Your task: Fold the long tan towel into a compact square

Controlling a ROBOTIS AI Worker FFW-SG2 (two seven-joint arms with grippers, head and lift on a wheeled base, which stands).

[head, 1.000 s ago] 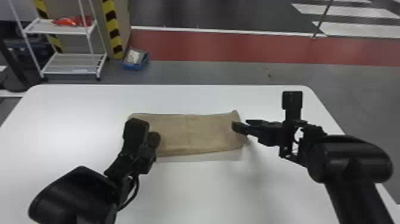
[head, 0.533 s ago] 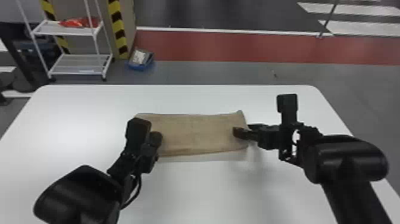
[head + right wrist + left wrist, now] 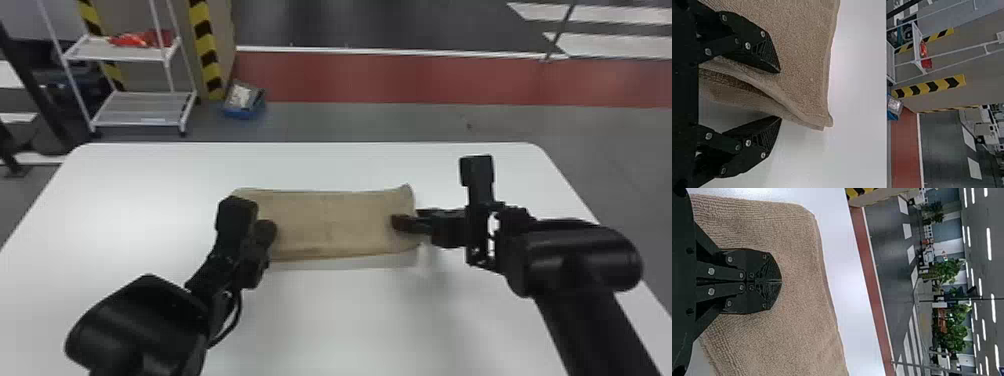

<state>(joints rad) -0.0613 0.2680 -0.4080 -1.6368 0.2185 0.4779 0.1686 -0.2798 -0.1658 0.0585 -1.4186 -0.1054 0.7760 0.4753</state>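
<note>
The tan towel (image 3: pixel 325 225) lies as a folded rectangle on the white table, its far right corner slightly raised. Over its left end is my left gripper (image 3: pixel 267 230); in the left wrist view the left gripper (image 3: pixel 781 281) is shut, its fingertips together against the cloth (image 3: pixel 801 258). At the right end stands my right gripper (image 3: pixel 400 222). The right wrist view has the right gripper (image 3: pixel 781 94) open, one finger over the towel (image 3: pixel 801 51) and the other beyond its edge, with layered edges of cloth between them.
The white table (image 3: pixel 350 320) extends around the towel on all sides. Behind it on the floor are a white wheeled shelf rack (image 3: pixel 145 107) and a blue bin (image 3: pixel 243 102), at the far left.
My right gripper has moved left, its fingers now reaching over the towel's right end. The left gripper stays at the left end, and the head view has shifted slightly.
</note>
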